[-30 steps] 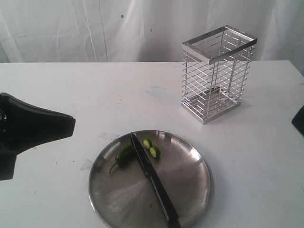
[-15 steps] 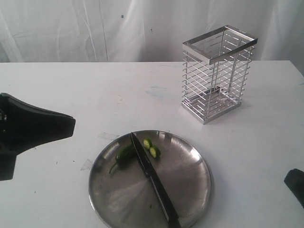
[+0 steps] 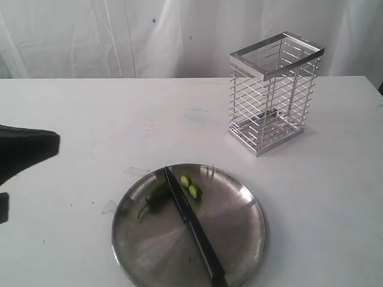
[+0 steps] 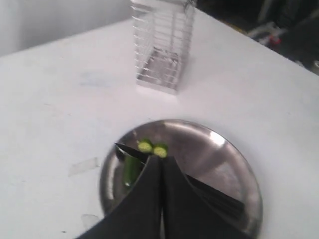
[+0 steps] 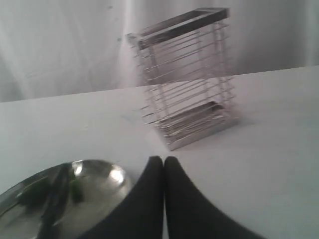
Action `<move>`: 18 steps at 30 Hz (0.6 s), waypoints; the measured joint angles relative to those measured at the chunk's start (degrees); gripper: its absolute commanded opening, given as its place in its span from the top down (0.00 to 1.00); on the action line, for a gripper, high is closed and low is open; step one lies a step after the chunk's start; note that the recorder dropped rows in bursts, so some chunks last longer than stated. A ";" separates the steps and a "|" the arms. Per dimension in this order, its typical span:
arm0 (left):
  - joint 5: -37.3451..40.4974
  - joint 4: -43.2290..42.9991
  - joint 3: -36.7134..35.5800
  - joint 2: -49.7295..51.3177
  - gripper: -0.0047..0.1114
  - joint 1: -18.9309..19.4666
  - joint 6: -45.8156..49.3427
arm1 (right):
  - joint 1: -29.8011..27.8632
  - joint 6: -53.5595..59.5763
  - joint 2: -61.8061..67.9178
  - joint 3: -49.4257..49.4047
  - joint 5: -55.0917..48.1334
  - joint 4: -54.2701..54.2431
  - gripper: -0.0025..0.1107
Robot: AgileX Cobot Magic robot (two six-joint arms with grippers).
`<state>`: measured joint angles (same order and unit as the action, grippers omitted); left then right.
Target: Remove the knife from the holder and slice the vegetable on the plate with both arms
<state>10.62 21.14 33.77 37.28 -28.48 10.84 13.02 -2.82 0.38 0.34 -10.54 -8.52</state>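
The knife (image 3: 192, 223) lies flat on the plate (image 3: 239, 239), blade tip near the far rim, black handle at the near edge. The vegetable (image 3: 157, 194) rests left of the blade; two cut pieces (image 3: 191, 186) with pale flesh lie right of it. The wire holder (image 3: 272, 92) stands with nothing in it at the back right. My left gripper (image 3: 55, 145) is shut and holds nothing, at the left edge, well away from the plate. In its wrist view my left gripper (image 4: 161, 159) points at the plate (image 4: 224, 154). My right gripper (image 5: 164, 160) is shut, holding nothing, outside the exterior view.
A white table (image 3: 119, 113) carries everything, backed by a white cloth curtain (image 3: 119, 36). Small bits of clear tape (image 3: 136, 171) stick to the table left of the plate. In the left wrist view, dark equipment (image 4: 279, 25) stands beyond the table's far edge.
My left gripper has drawn back toward the left edge of the exterior view. My right arm, seen at the right edge earlier, has left that view. Knife, pepper and plate have not moved.
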 measured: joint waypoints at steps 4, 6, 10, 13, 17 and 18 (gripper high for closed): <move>-10.05 -14.84 -10.22 -10.11 0.96 -0.35 -15.18 | -9.04 0.00 0.00 0.00 0.00 0.00 0.98; -13.44 -16.50 -15.20 -15.08 0.96 0.04 -17.94 | -12.14 0.00 0.00 0.00 0.00 0.00 0.98; -14.35 -16.42 -24.52 -25.85 0.96 1.95 -19.35 | -13.76 -0.09 0.00 0.00 0.00 0.00 0.98; -13.39 -15.30 -29.48 -32.14 0.96 3.54 -19.48 | -13.90 -0.09 0.00 0.00 0.00 0.00 0.98; -12.26 -13.77 -33.27 -36.53 0.96 5.04 -19.58 | -14.00 -0.09 0.00 0.00 0.00 0.00 0.98; -11.87 -13.55 -33.40 -36.64 0.96 5.29 -19.58 | -14.00 -0.09 0.00 0.00 0.00 0.00 0.98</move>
<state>-1.26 7.58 0.37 0.64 -23.19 -8.74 -0.98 -2.91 0.38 0.34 -10.54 -8.52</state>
